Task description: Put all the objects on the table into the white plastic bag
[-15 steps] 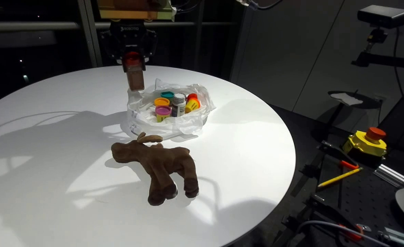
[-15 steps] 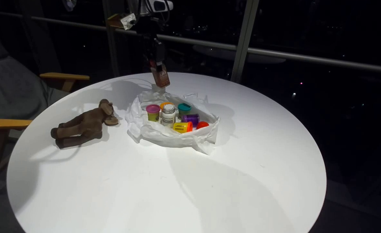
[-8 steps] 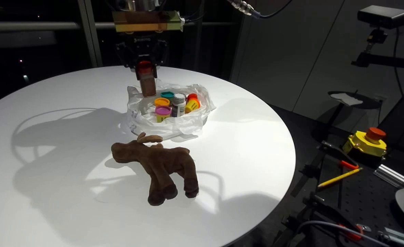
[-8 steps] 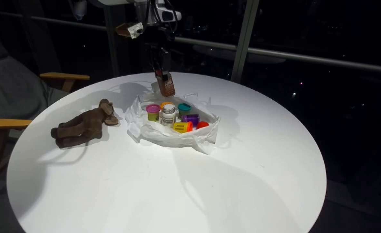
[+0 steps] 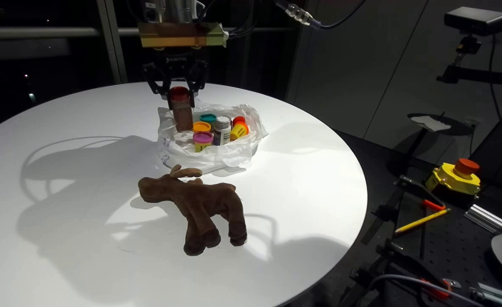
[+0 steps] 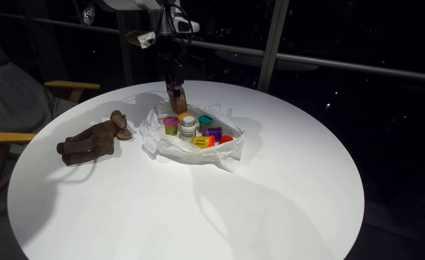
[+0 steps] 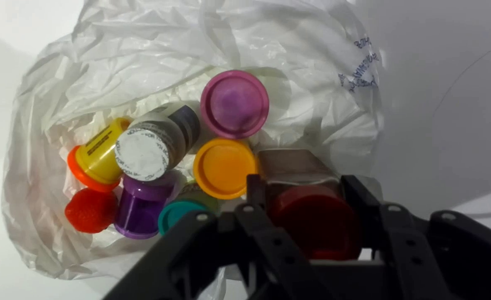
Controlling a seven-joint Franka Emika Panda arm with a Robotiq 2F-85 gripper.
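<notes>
Black gripper (image 5: pixel 181 105), pointing down over the far side of the white plastic bag (image 5: pixel 210 160), has its two fingers (image 7: pixel 358 193) closed around a red-lidded brown jar (image 5: pixel 183 121), one on each side. It holds the jar near the top, and the jar leans slightly. The lower end sits within the bag's opening in both exterior views; whether it touches the bottom, I can't tell. Above, in an exterior view, the white arm (image 6: pixel 133 4) reaches in from the top, its wrist over the gripper. Seen from the wrist, the jar is just beside an orange-lidded tub (image 7: pixel 225 168). Also in the bag are a pink-lidded tub (image 7: pixel 234 104), a teal-lidded tub (image 7: pixel 181 212), a white-topped bottle (image 7: pixel 158 141), a yellow tub (image 7: pixel 103 146), a purple tub (image 7: pixel 139 214) and a red object (image 7: pixel 91 210). Outside it, a brown toy moose (image 5: pixel 200 200) lies on the round white table (image 5: pixel 310 187), near the bag.
</notes>
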